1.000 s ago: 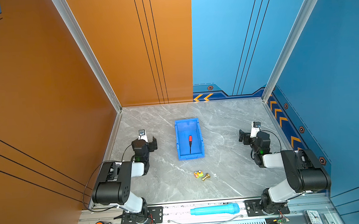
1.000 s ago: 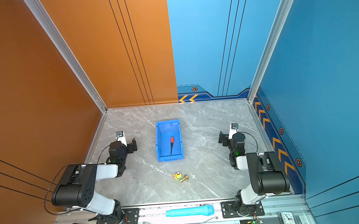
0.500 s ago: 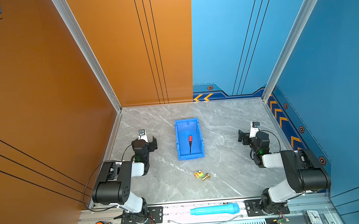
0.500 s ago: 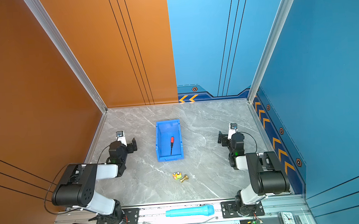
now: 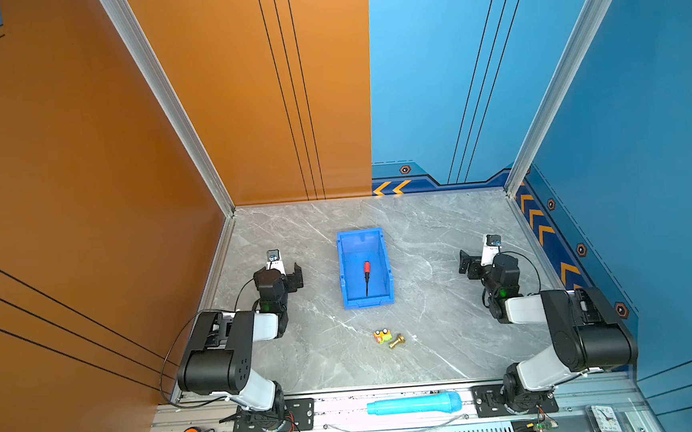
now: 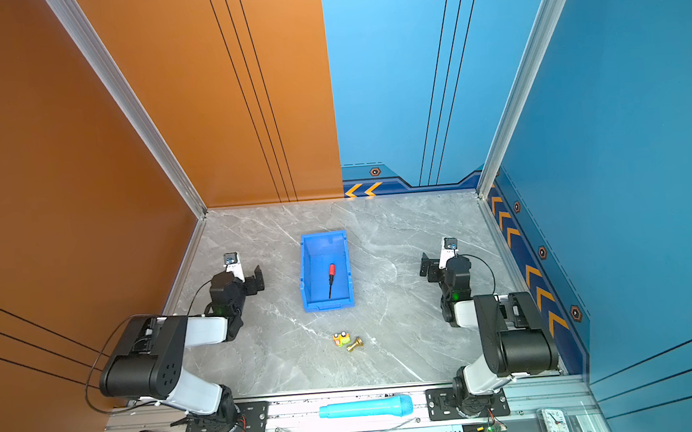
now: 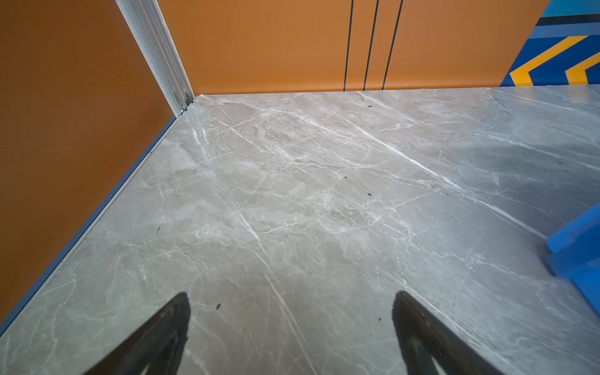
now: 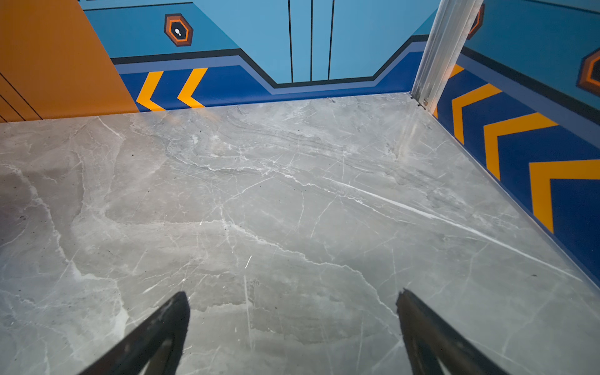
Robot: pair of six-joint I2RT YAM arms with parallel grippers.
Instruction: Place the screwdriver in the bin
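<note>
1 screwdriver (image 5: pixel 367 276) lies in the bin (image 5: pixel 358 243); left pincer (image 7: pixel 290 297) and right pincer (image 8: pixel 292 297) gape wide, empty.

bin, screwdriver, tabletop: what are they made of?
Bin: likely moulded plastic, uniform bright blue, lipped rim. Screwdriver: red handle probably plastic, thin dark shaft likely metal. Tabletop: grey marble-look slab with white veins, slight sheen; real stone or print, cannot tell.

Brass fitting (image 5: pixel 397 341), cyan cylinder (image 5: pixel 414 404), grey marble tabletop (image 5: pixel 441 235)
</note>
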